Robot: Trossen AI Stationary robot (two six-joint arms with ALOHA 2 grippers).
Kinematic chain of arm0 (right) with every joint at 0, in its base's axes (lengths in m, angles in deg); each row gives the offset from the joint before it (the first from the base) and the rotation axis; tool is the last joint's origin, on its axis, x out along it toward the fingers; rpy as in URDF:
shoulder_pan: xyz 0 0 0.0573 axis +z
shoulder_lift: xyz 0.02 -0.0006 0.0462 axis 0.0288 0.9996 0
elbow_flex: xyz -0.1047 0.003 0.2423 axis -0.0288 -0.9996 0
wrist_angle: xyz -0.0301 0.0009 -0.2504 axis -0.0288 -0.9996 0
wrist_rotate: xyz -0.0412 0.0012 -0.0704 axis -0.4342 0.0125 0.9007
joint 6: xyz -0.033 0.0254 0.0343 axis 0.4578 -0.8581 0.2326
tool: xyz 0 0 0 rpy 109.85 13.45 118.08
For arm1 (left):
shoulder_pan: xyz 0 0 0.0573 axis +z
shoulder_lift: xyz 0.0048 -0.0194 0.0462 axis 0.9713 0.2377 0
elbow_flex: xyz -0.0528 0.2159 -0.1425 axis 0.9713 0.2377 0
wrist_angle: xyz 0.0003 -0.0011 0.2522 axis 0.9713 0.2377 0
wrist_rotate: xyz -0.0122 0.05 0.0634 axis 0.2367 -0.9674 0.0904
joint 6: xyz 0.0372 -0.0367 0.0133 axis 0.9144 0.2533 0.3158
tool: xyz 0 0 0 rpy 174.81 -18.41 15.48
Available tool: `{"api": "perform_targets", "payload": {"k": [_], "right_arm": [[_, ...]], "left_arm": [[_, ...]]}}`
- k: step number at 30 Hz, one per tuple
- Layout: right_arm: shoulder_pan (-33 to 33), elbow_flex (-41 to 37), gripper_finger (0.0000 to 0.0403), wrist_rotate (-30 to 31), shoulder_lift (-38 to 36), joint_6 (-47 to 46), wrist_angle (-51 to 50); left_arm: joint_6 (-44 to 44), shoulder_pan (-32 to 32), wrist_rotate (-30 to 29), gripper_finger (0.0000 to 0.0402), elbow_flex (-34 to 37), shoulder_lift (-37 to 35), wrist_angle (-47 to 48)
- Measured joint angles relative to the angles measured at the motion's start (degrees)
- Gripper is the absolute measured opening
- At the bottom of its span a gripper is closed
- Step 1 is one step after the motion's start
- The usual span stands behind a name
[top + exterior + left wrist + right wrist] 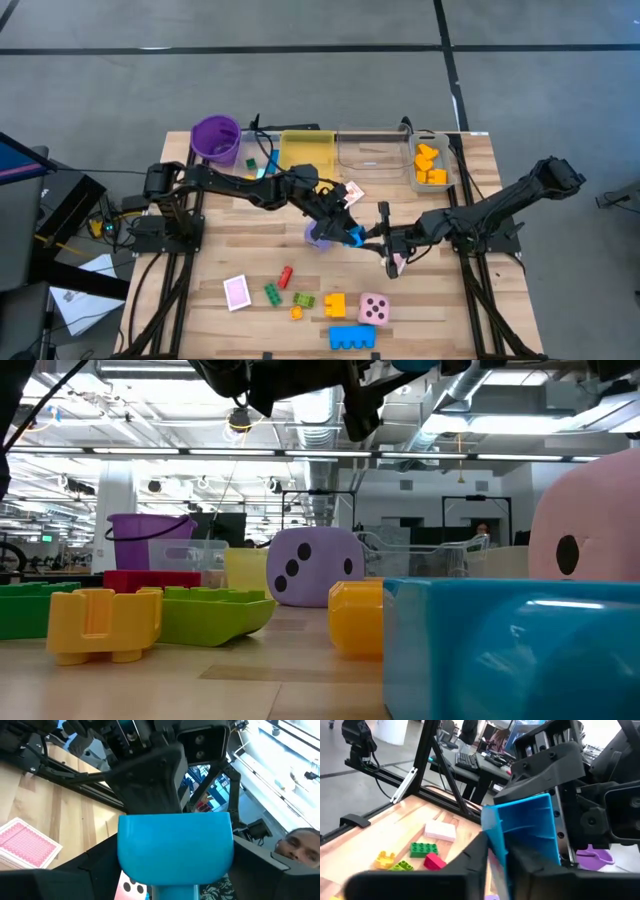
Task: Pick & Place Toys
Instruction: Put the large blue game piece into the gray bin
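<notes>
Blue brick (352,237) between both grippers, mid-table

High view: we see the left gripper (340,226) and the right gripper (373,238) meeting nose to nose above the middle of the table (480,300), the blue brick lifted between them and the purple die (318,236) just beneath the left one; the pink die (374,309) and a second blue brick (352,338) lie near the front edge. Low view: the purple die (318,565) sits on the wood, dark fingers hanging above it. Left wrist view: the left fingers (100,860) grip the blue brick (175,847) by its wide sides, and a playing card (27,842) lies on the table below. Right wrist view: the right fingers (475,862) look pinched on a thin wall of the blue brick (525,830), with a green brick (424,849) on the table beyond.
</notes>
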Motion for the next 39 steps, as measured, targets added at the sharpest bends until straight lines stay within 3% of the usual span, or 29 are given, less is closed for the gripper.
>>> {"api": "perform_targets", "payload": {"k": [3,12,16,23,28,32,36,39], "right_arm": [[-0.03,0.00,0.0011,0.04,0.00,0.57,0.02],[-0.04,0.00,0.0011,0.97,0.00,-0.30,0.26],[0.07,0.00,0.0009,4.57,0.00,-0.36,0.26],[0.00,0.08,0.0005,7.85,-0.08,-0.52,0.13],[-0.01,0.02,0.0005,14.96,-0.11,-0.67,-1.05],[0.04,-0.06,0.0005,23.89,-0.11,-1.99,-2.31],[-0.27,-0.05,0.0005,37.96,-0.10,-2.02,-2.30],[-1.37,-0.04,0.0004,47.20,-0.09,-2.23,-3.63]], "left_arm": [[-0.45,0.02,-0.40,0.0289,0.00,0.00,-0.09],[0.22,0.33,0.04,0.0312,0.00,0.00,-0.09],[0.33,1.09,0.56,0.0313,0.00,0.00,-0.13],[0.50,4.60,7.71,0.0320,0.11,-0.26,0.57],[3.21,7.93,13.15,0.0320,0.22,-2.70,6.35],[12.01,10.40,14.34,0.0318,0.20,-6.42,18.40],[23.53,11.92,11.42,0.0318,0.02,-11.14,31.36],[30.58,12.39,3.54,0.0318,0.08,-14.80,40.09]]}}
